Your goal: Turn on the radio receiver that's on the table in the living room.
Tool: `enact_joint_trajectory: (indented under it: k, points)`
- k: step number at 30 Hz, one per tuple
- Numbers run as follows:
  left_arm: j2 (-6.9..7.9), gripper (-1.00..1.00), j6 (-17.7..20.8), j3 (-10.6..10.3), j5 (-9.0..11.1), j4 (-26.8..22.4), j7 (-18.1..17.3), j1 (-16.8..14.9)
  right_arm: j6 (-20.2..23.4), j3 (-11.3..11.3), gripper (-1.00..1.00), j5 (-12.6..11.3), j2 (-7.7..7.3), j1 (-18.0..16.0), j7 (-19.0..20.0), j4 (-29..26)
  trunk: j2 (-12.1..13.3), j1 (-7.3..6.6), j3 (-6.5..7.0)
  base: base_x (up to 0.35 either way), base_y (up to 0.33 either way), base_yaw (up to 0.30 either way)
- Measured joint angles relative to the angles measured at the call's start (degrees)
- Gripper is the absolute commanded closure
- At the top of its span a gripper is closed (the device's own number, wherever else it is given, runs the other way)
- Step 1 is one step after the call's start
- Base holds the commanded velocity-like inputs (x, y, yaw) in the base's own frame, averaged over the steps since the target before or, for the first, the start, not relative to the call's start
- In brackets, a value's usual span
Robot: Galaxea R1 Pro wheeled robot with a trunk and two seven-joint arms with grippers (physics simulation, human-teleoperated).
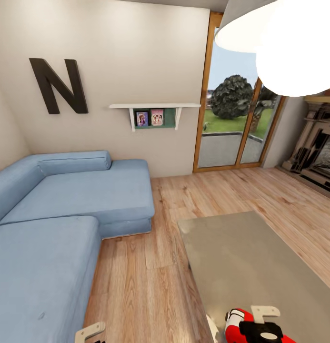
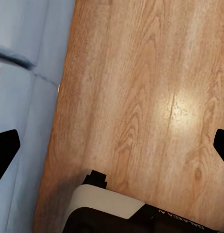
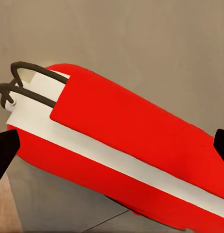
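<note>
The right pincer (image 3: 112,145) hangs right over the radio receiver (image 3: 126,155), fingers spread wide, dark tips at either side of the wrist picture with the red shell between them and nothing gripped. From the head camera the radio (image 1: 238,321) sits at the near edge of the bench (image 1: 260,257), close to its near-left corner, with the right arm's black and white hardware partly covering it.

Here's the worry: that radio lies very near the bench's edge, so a downward or sideways nudge that lands off-centre could slide it toward the plank floor (image 1: 155,267), or tip it. From above I see the red top with its white stripe and the dark wire loops at one end; the dial isn't visible, so I can't tell which face the switch is on. A press onto the wrong surface would just shove the body along the glossy top.

The left pincer (image 2: 112,150) hovers over bare floor beside the blue sofa (image 2: 24,73), fingers apart, grasping nothing. It's well apart from the bench, so little risk there, though swinging it in carelessly could brush the sofa.
</note>
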Motion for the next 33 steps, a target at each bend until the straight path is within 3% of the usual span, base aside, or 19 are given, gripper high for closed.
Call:
enact_joint_trajectory:
  k: [9, 12, 16, 29, 33]
  points:
    - [0.00, -1.00, 0.0, 0.0, 0.0, 0.1, 0.0, 0.0, 0.0, -0.1, -1.00, 0.0, -0.28, -0.4, 0.2, 1.2, 0.0, 0.00, 0.00, 0.000, 0.000, 0.000]
    - [0.00, -1.00, 0.0, 0.0, 0.0, 0.1, 0.0, 0.0, 0.0, -0.3, -1.00, 0.0, -2.06, -1.4, 0.2, 1.2, 0.0, 0.00, 0.00, 0.000, 0.000, 0.000]
    - [0.00, -1.00, 0.0, 0.0, 0.0, 0.1, 0.0, 0.0, 2.5, -0.3, -1.00, 0.1, -3.12, -2.5, 0.2, 1.2, 0.0, 0.00, 0.00, 0.000, 0.000, 0.000]
    - [0.00, -1.00, 0.0, -0.1, 0.0, 0.2, 0.0, 0.0, 5.0, -0.1, -1.00, 0.0, -3.37, -3.5, 0.5, 1.2, 0.0, 0.00, 0.00, 0.000, 0.000, 0.000]
    - [0.00, -1.00, 0.0, -0.1, 0.0, 1.1, 0.0, 0.0, 5.1, 0.3, -1.00, -0.1, -3.30, -3.5, 3.9, 1.3, 0.0, 0.00, 0.00, 0.000, 0.000, 0.000]
